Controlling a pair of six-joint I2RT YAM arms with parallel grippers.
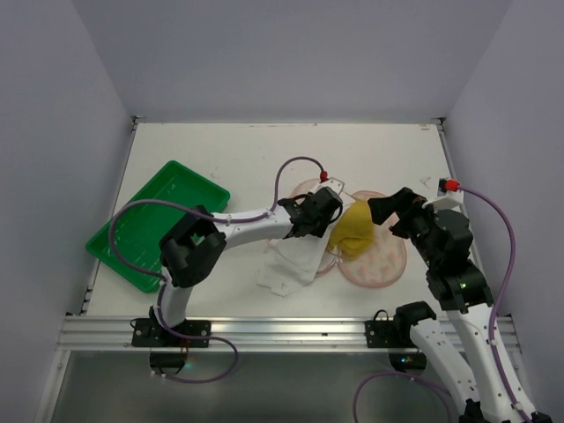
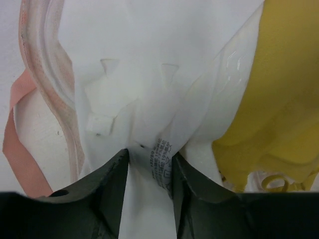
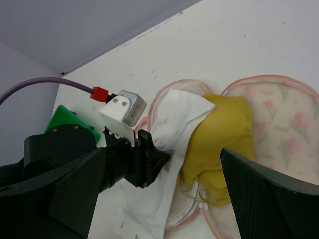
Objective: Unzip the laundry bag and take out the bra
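The laundry bag (image 1: 385, 262) lies unzipped and spread flat at mid table, its printed inside up; it also shows in the right wrist view (image 3: 286, 112). The mustard-yellow bra (image 1: 355, 227) lies bunched on the bag's middle. My left gripper (image 1: 331, 214) is shut on a white sheet (image 2: 144, 74) with a printed label, right beside the bra (image 2: 279, 99). The bag's pink strap (image 2: 17, 144) hangs at left. My right gripper (image 1: 386, 218) is open and empty, held just right of the bra (image 3: 224, 134).
A green plastic tray (image 1: 159, 222) stands at the left of the table. The white sheet (image 1: 288, 263) trails from the bag toward the front edge. White walls close the table on three sides.
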